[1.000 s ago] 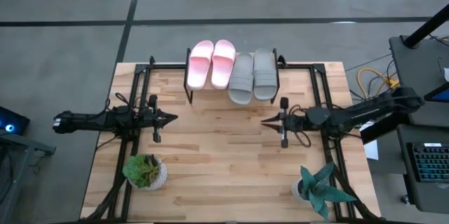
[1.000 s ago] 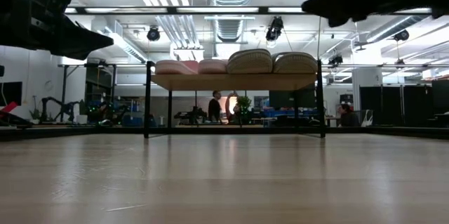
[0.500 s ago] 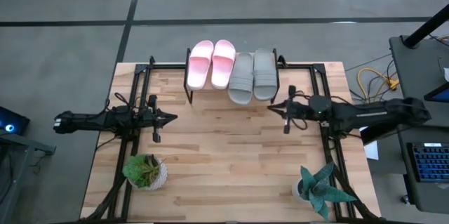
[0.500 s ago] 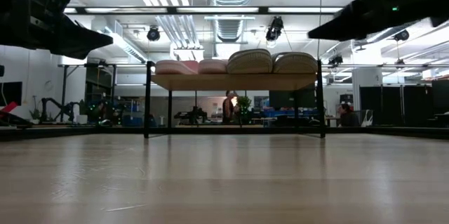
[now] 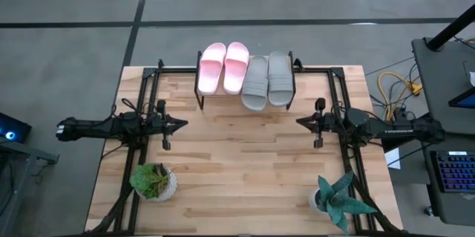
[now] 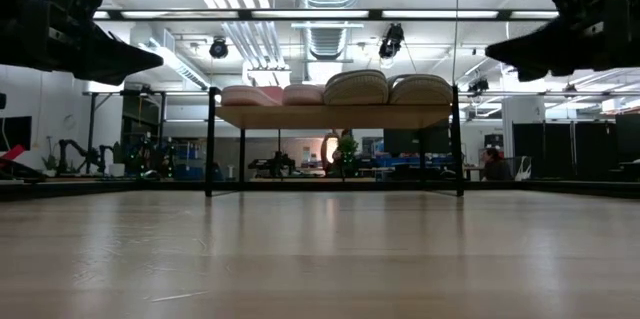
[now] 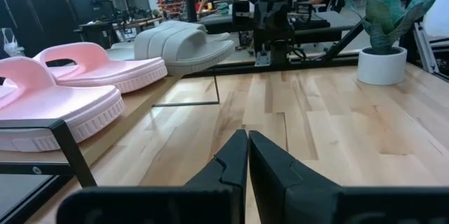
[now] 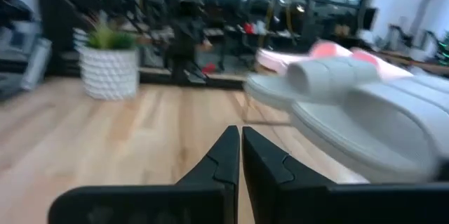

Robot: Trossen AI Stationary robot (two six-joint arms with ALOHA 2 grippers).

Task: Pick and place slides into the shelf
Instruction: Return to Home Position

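Your right tool (image 5: 300, 122) has pulled back toward its own side of the surface (image 5: 237, 163). It now hangs above the boards, clear of the shelf (image 6: 335, 116), with its fingers (image 8: 226, 155) pressed together and nothing between them. That wrist view is blurred, so read the closure as apparent, not certain. Your left tool (image 5: 183, 124) hangs over the opposite side, facing the right one. Its fingers (image 7: 235, 155) also meet, and it carries nothing.

The pink slides (image 5: 211, 70) and the grey slides (image 5: 280, 78) lie side by side on top of the shelf at the far edge of the surface. The pink pair is toward the left arm, the grey pair toward the right. No slide is left on the boards. I judge the placing finished, with only the retreat to rest remaining.

Compared with a second ago:
- The right tool stood nearer the middle of the surface. Half a second ago it had swung close under the grey pair, and it now sits farther out toward its base.
- The left arm has not shifted.
- The four slides lie exactly as they did.
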